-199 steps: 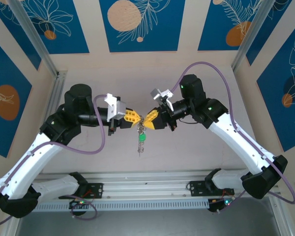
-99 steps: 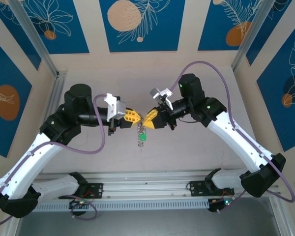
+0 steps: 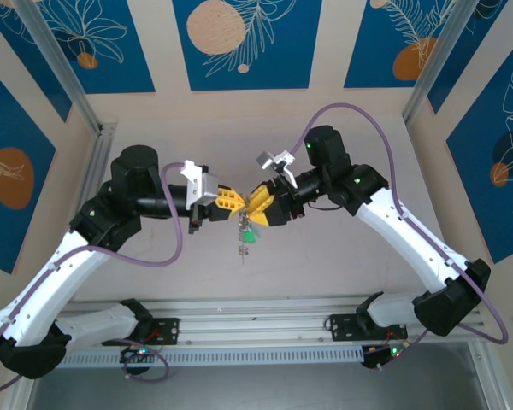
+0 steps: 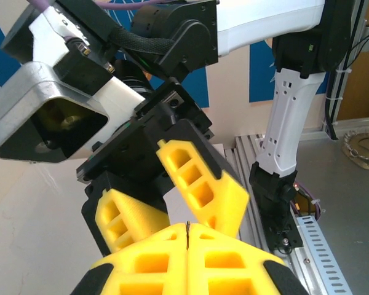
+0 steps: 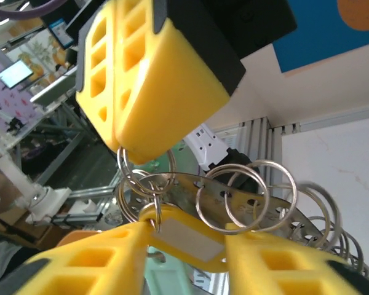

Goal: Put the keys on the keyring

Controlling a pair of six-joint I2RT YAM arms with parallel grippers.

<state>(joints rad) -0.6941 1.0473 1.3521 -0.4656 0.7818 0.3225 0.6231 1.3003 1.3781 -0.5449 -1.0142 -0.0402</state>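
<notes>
In the top view both arms reach in from 7 and 5 o'clock, elbows bent outward and wrists turned inward, so the left gripper point(image 3: 238, 205) and right gripper point(image 3: 256, 207) meet tip to tip at the centre. The left gripper is clenched, pinching a silver ring point(image 5: 130, 167) at the top of the keyring point(image 3: 244, 227). The keyring dangles toward 6 o'clock from the fingertips, with a green tag point(image 3: 249, 234) on it. The right gripper's jaws stand apart. In the right wrist view a yellow tag point(image 5: 186, 238) lies in their gap, at 6 o'clock of the left fingertips; whether they touch it is unclear.
</notes>
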